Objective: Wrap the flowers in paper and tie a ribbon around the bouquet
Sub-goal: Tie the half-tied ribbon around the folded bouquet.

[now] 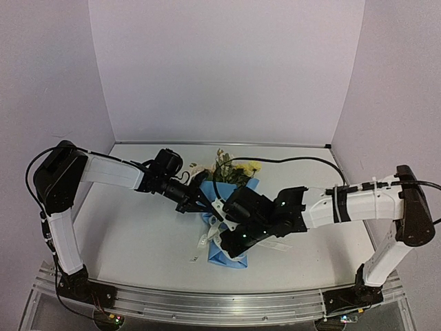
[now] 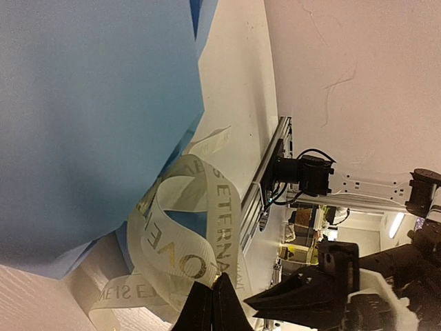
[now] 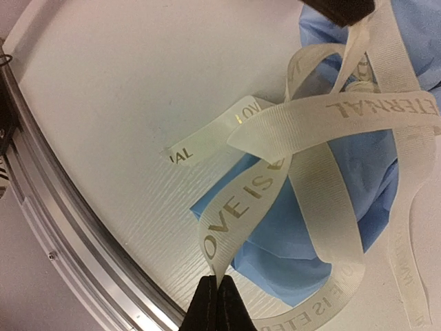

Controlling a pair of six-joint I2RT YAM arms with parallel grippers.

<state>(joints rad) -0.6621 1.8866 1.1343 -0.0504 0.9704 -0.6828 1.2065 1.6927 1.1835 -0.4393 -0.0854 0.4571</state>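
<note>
Right gripper is pressed together, pinching one strand of the ribbon. Left gripper is likewise shut on another strand. Ribbon loops loosely over the paper cone, w/ a free tail on the worktop at 7 o'clock. Bouquet lies mid-worktop, flowers at 12 o'clock. Wrapping looks done. Knot prob. not yet cinched, so tying is left.

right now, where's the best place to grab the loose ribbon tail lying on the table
Probably the ribbon tail a little back from its cut end, where it lies on bare table, clear of the blue paper. Come from above on the table-edge side, fingers across its narrow width: it lies flat there, and the loops crowd its other end.
</note>
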